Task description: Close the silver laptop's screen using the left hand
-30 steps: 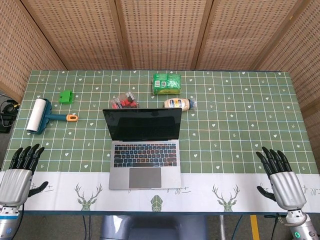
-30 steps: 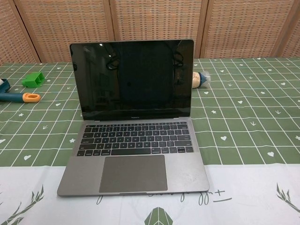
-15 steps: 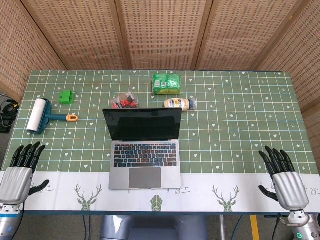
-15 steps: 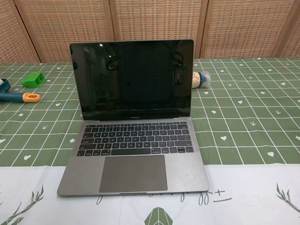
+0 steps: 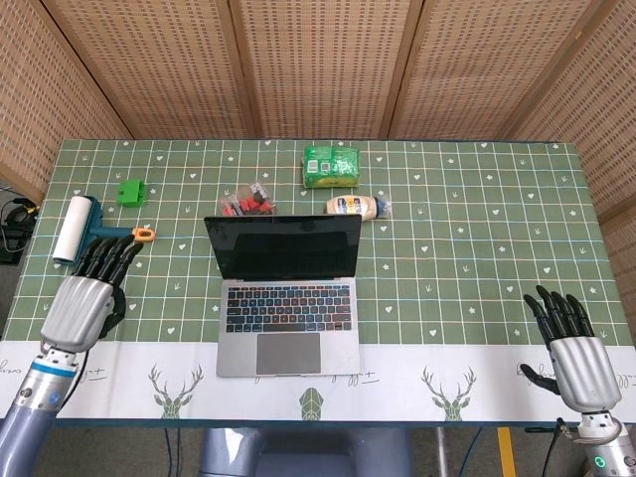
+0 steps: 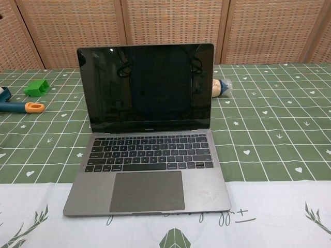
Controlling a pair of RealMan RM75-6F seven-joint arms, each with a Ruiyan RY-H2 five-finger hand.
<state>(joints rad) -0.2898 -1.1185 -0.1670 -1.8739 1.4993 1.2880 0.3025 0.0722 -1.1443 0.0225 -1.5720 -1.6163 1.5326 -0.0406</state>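
The silver laptop [image 5: 285,298] [image 6: 147,155] stands open in the middle of the table, its dark screen [image 5: 283,246] [image 6: 146,88] upright and facing me. My left hand [image 5: 87,294] hovers over the table's left side, well left of the laptop, fingers half-closed and close together, holding nothing. My right hand [image 5: 569,344] sits at the front right corner, fingers spread, empty and far from the laptop. Neither hand shows in the chest view.
A lint roller [image 5: 79,231] with an orange-tipped handle [image 6: 23,107] lies just beyond my left hand. A green block [image 5: 130,192] [image 6: 36,88] is at far left. Behind the laptop lie a small red packet [image 5: 248,201], a green pack [image 5: 331,165] and a bottle [image 5: 356,207] on its side.
My left hand has moved forward and to the right from the table's front left corner toward the lint roller. My right hand has shifted slightly to the right. The laptop has not moved.
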